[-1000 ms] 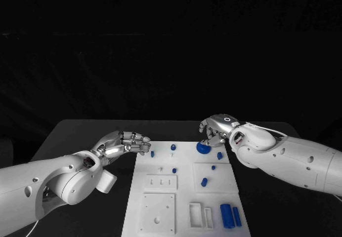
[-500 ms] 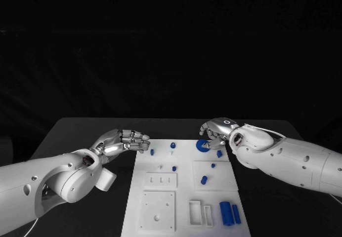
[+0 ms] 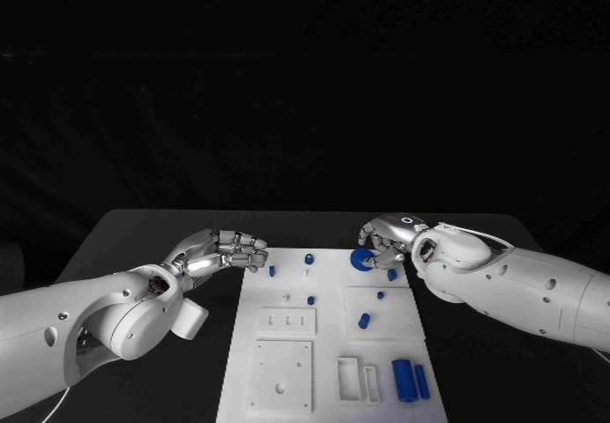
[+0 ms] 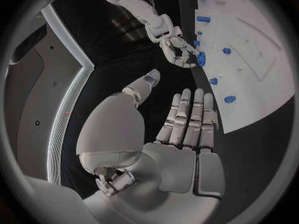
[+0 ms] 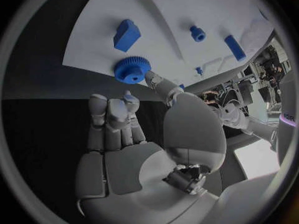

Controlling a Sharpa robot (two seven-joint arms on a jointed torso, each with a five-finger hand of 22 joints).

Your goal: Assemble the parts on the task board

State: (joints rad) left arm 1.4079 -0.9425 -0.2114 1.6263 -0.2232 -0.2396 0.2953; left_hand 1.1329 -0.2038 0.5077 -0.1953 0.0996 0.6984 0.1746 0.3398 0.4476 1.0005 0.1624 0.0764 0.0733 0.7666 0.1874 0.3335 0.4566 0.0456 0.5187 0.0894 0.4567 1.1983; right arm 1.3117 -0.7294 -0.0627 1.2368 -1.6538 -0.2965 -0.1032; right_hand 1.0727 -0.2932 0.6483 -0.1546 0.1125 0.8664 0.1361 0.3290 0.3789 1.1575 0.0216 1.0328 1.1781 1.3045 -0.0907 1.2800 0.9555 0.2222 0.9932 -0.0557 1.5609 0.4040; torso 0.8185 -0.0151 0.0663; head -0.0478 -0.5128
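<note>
Black table (image 3: 152,231) under dark surroundings, white board (image 3: 331,352) at centre. Right hand (image 3: 385,238) hovers over the board's far right corner, fingers curved around the blue gear (image 3: 361,260); the right wrist view shows the thumb tip touching the gear's rim (image 5: 132,68) while the other fingers stand clear of it, so contact looks light and no firm hold is evident. Left hand (image 3: 226,251) hangs just off the board's far left edge, fingers nearly straight, holding nothing, as its wrist view confirms (image 4: 187,122).

Judged step: seating or turning the gear at its place near the far right corner. To do it well, the thumb and an opposing finger should close on the toothed rim evenly, keeping the disc flat to the board so it does not tip or skid on the smooth surface.

Gear: round, finely toothed, matte blue plastic with a raised hub. Beside it, toward the board's right edge, lies a stepped blue block (image 5: 126,35); further in, small pegs (image 3: 364,322) and, at the near right, two blue cylinders (image 3: 407,382). Board is smooth white, with rectangular recessed panels. Hands are polished silver metal.
</note>
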